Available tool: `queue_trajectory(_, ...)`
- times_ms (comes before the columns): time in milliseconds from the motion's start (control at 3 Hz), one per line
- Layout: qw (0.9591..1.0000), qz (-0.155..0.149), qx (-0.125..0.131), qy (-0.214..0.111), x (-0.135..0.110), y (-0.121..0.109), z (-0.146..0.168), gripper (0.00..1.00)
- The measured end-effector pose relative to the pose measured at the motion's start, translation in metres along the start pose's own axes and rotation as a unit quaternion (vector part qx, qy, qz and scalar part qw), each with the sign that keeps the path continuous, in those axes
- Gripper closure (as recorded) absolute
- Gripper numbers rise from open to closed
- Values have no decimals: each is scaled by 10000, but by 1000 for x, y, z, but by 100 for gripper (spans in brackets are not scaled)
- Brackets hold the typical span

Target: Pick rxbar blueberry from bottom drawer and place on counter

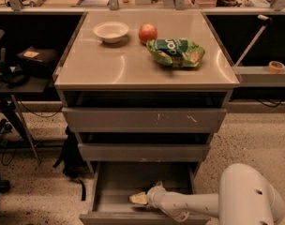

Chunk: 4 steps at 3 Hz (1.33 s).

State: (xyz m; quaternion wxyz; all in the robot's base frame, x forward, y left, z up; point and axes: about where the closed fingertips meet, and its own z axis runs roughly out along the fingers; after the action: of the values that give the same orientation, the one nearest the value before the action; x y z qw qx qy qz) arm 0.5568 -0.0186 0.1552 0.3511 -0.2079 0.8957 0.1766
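The bottom drawer (115, 182) is pulled open at the foot of the cabinet, showing its flat grey-brown floor. My white arm reaches in from the lower right, and my gripper (139, 198) sits low over the drawer floor near the front middle. A small dark shape (157, 184) shows just behind the wrist; I cannot tell whether it is the rxbar blueberry. The counter (119, 64) is the glossy beige top of the cabinet, well above the gripper.
On the counter stand a white bowl (111, 31), a red apple (147, 33) and a crinkled green chip bag (176, 52). Two shut drawer fronts (143, 120) sit above the open drawer. A dark stand (20, 69) is at left and a tape roll (275, 66) on the right ledge.
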Motion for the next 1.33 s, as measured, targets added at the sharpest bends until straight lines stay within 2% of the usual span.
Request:
queue_trajectory(333, 10000, -1, -4, 1, 0, 0, 0, 0)
queue_trajectory(667, 9996, -281, 54, 91, 4, 6, 5, 0)
queue_trajectory(1000, 9962, -780, 294, 259, 2, 4, 16, 0)
queue_trajectory(1333, 9960, -805, 293, 257, 1, 7, 19, 0)
